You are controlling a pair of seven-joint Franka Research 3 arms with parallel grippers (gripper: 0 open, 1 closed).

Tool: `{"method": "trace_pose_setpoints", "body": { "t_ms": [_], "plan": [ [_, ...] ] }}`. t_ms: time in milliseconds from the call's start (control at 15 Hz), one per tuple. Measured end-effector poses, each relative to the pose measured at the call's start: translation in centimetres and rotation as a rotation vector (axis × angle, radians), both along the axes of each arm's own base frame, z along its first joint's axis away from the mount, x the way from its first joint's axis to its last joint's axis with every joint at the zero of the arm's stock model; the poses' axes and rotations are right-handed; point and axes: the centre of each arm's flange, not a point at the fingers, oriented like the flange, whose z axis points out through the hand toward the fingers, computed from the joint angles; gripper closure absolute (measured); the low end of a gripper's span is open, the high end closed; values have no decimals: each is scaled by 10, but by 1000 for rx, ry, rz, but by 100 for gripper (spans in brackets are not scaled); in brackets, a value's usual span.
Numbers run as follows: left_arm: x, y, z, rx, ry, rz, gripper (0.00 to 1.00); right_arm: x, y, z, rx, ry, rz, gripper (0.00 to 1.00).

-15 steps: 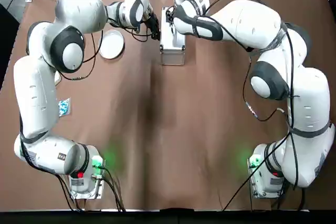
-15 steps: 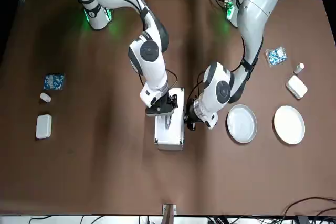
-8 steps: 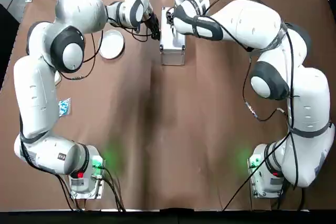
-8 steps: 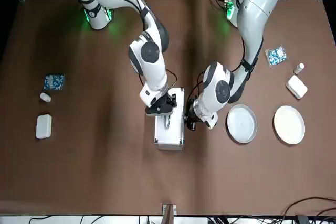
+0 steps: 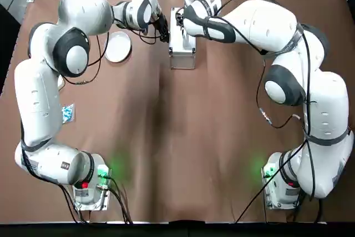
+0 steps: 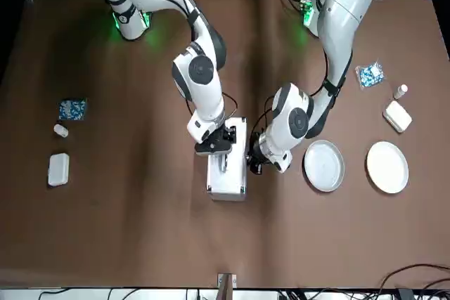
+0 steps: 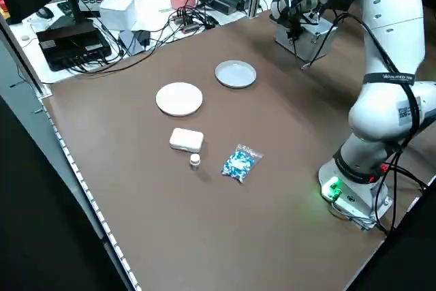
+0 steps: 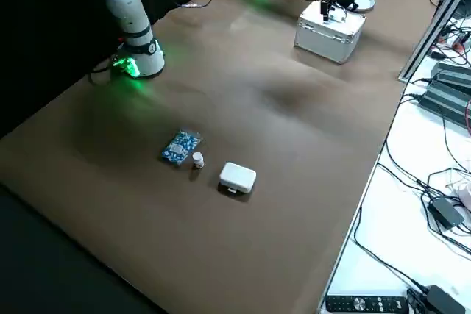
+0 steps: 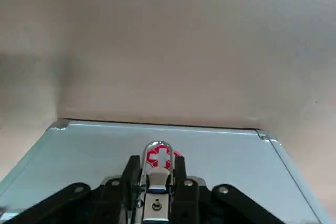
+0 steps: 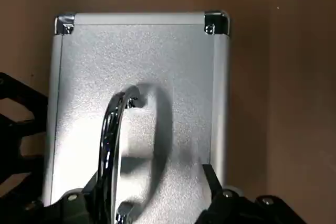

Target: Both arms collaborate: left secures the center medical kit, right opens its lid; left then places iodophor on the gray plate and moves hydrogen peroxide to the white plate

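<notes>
The medical kit [image 5: 182,50] stands at the table's far middle with its lid [image 10: 136,72] down. The lid's slim handle [image 10: 111,140] arches up. My left gripper [image 6: 254,163] is at the kit's side toward the plates. In the left wrist view its fingers [image 9: 130,174] are shut on the silver latch [image 9: 156,174] below a red cross. My right gripper [image 6: 214,142] hangs over the lid, open, with the handle's end beside one finger [image 10: 210,178]. Iodophor and hydrogen peroxide are out of view.
The gray plate [image 6: 323,166] lies just beside the left gripper, the white plate [image 6: 387,167] farther out. A white box [image 6: 397,116], small bottle [image 6: 400,91] and blue packet [image 6: 370,74] lie beyond them. Another box [image 6: 58,169], bottle [image 6: 61,130] and packet [image 6: 72,109] are on the opposite side.
</notes>
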Motion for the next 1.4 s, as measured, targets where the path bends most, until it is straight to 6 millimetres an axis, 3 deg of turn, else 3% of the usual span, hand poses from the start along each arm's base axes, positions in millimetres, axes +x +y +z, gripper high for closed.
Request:
{"method": "trace_pose_setpoints", "body": {
  "t_ms": [333,600,1400],
  "plan": [
    [0,0,0,0,0,0,70,0,0,0,-4,5,0,27],
    [0,0,0,0,0,0,70,-1,-1,0,-12,15,-2,41],
    [0,0,0,0,0,1,70,-12,12,1,-10,23,-5,46]
  ]
}}
